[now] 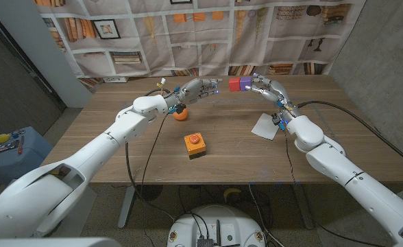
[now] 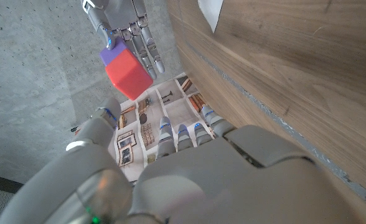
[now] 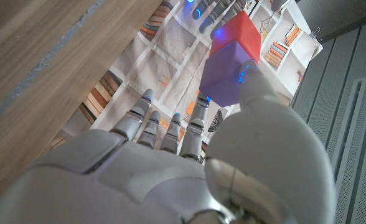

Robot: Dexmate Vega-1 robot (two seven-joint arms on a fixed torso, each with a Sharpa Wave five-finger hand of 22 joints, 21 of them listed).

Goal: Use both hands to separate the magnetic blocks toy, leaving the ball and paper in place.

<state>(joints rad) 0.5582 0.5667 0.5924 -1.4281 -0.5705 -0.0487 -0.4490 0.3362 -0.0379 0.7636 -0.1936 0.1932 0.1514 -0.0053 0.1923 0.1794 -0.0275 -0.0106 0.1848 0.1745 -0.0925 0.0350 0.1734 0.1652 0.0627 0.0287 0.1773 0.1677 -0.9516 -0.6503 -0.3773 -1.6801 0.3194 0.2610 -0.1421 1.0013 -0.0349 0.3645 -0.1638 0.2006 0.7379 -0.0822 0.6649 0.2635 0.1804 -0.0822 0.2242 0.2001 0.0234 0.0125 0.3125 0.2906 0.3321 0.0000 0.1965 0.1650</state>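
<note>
Head view: red-and-purple magnetic cube pair (image 1: 239, 84) pinched in right robot hand (image 1: 262, 87) above table (image 1: 119, 154), still joined, open-fingered empty left robot hand (image 1: 200, 88) just beside it, separation undone, orange ball (image 1: 180, 114) and white paper (image 1: 264, 126) undisturbed below.

Robot lab, bookshelf-print backdrop (image 1: 208, 31), concrete wall (image 1: 386, 48), emergency-stop button (image 1: 195, 145)

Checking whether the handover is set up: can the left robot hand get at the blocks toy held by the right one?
Probably yes. The left robot hand is raised, open, facing the magnetic blocks toy in the right robot hand; only open air lies between them.
</note>
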